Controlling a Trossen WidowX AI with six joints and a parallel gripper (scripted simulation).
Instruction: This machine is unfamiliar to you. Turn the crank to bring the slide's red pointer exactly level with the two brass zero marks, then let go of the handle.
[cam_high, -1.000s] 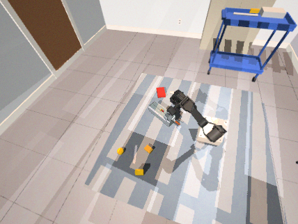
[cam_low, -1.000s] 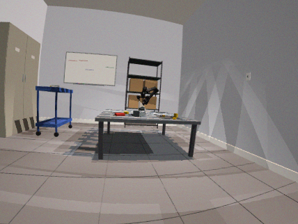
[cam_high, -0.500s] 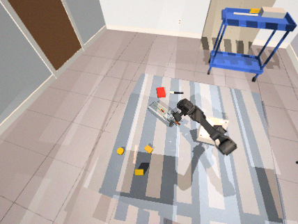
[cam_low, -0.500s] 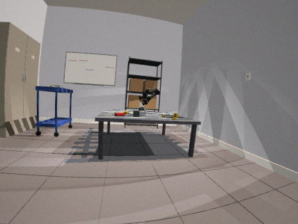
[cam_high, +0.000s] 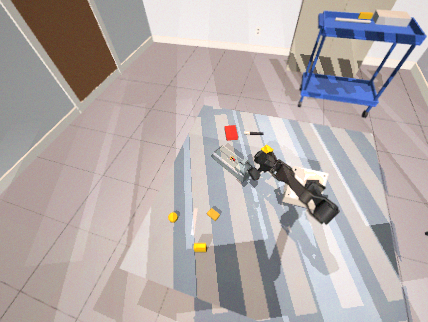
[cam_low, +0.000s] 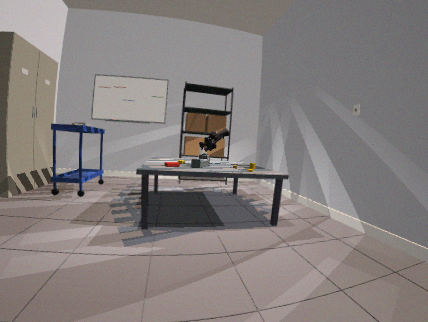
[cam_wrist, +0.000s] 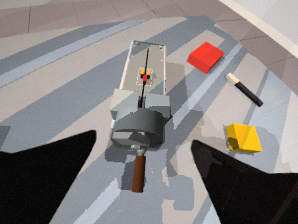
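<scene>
Grey-striped worktop (cam_wrist: 60, 75): crank handle (cam_wrist: 138, 172), brown, long axis pointing toward the camera, lies between the spread, empty pincer (cam_wrist: 145, 170) tips.

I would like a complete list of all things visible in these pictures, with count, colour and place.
Crank machine: one, grey, table middle.
Crank handle: one, brown, at the machine's near end.
Red pointer: one, on the slide.
Red block: one, beyond the machine.
Marker: one, black-white, near the red block.
Yellow and orange blocks: four on the table.
Table: one, dark-legged.
Cart: one, blue, by the wall.
Shelf rack: one, black.
Whiteboard: one.
Gripper: open, empty, above the handle.
</scene>
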